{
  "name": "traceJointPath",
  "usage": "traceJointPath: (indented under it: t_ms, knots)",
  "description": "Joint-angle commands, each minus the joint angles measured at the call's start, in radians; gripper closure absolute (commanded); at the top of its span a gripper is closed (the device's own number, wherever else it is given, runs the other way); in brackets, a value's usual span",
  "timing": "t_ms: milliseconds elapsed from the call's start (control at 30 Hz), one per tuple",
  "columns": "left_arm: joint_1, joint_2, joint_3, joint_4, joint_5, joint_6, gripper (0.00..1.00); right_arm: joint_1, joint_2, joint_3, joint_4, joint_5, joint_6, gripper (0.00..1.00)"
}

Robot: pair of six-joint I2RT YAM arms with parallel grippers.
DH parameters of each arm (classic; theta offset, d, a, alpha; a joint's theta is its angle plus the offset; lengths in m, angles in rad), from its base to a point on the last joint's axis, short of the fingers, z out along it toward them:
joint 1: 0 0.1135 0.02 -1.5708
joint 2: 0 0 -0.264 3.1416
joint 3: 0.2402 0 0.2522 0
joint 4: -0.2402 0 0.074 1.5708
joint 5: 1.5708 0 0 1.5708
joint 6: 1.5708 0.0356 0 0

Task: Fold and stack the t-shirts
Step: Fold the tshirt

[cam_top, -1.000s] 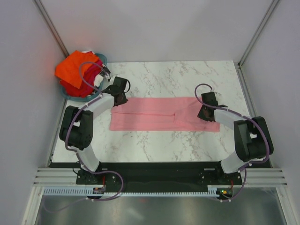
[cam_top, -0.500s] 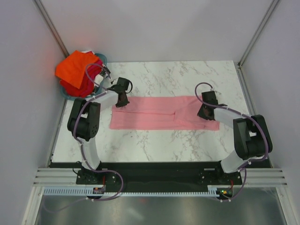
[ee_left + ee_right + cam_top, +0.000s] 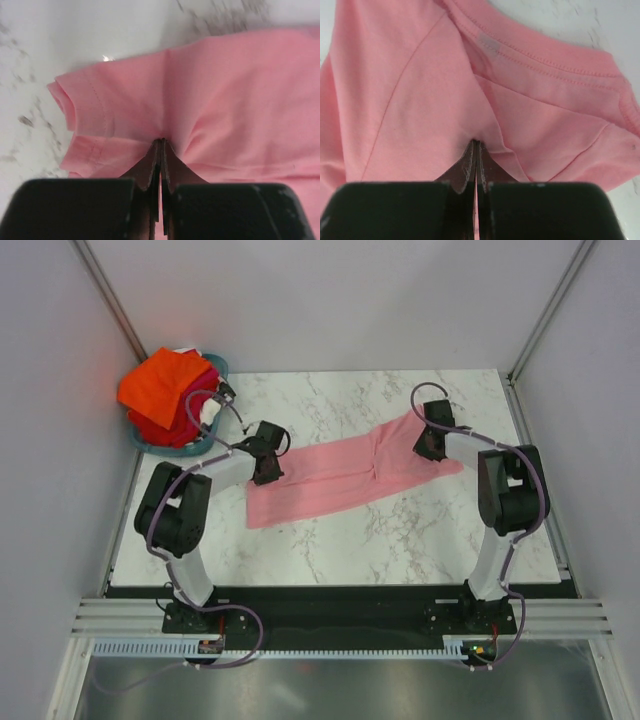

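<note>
pink cotton in a long narrow band lies slanted on the marble table (image 3: 420, 540). this light pink t-shirt (image 3: 340, 480) has one end just beside the teal basket (image 3: 222, 367) and the other well apart from it. the left gripper (image 3: 160, 144) is pinched tight on a small tuck of cloth by a stitched hem, at the end nearer the basket. the right gripper (image 3: 476, 144) is clamped the same way on a fold just below the collar, at the end farthest from the basket. neither pair of jaws shows any gap. an orange t-shirt (image 3: 160, 380) is heaped in the basket, with a red t-shirt (image 3: 150, 428) under it. neither is folded yet.

the likely trouble is the smallness of each bite. if a pinch has caught only the upper layer, lifting would probably let the lower layers sag and the band fall open. pulling the two ends apart too hard could drag the thin tuck out of one grip. because the band already lies askew, bringing collar to hem with uneven travel would likely leave the edges mismatched.
</note>
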Motion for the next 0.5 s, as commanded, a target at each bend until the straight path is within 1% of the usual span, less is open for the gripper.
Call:
traceJointPath:
  t_ms: [0,100,133,200,233,267,333,367,433,467]
  knots:
    - [-0.114,-0.026,-0.101,-0.104,0.067,-0.074,0.98,-0.005,0.098,0.129,-0.088,0.000,-0.004,1.00]
    - [-0.183,-0.049,-0.170,-0.102,0.088,-0.136,0.98,-0.008,0.169,0.224,-0.114,0.000,-0.013,1.00]
    - [-0.198,-0.069,-0.219,-0.099,0.093,-0.184,0.98,-0.008,0.203,0.244,-0.120,0.002,-0.024,1.00]
    - [-0.251,-0.085,-0.265,-0.101,0.094,-0.230,0.98,-0.017,0.252,0.314,-0.149,0.002,-0.037,1.00]
    - [-0.270,-0.109,-0.312,-0.098,0.099,-0.291,0.98,-0.017,0.269,0.337,-0.160,0.003,-0.042,1.00]
    - [-0.319,-0.123,-0.332,-0.090,0.102,-0.320,0.98,-0.017,0.284,0.378,-0.172,-0.006,-0.060,1.00]
    - [-0.373,-0.149,-0.368,-0.075,0.113,-0.400,0.98,-0.019,0.336,0.420,-0.188,-0.033,-0.073,1.00]
    - [-0.428,-0.155,-0.374,-0.065,0.125,-0.420,0.98,-0.017,0.353,0.454,-0.197,-0.072,-0.077,1.00]
    - [-0.488,-0.160,-0.380,-0.036,0.145,-0.489,0.98,-0.017,0.391,0.480,-0.195,-0.110,-0.076,1.00]
    - [-0.552,-0.165,-0.377,-0.027,0.147,-0.509,0.98,-0.016,0.404,0.501,-0.195,-0.130,-0.076,1.00]
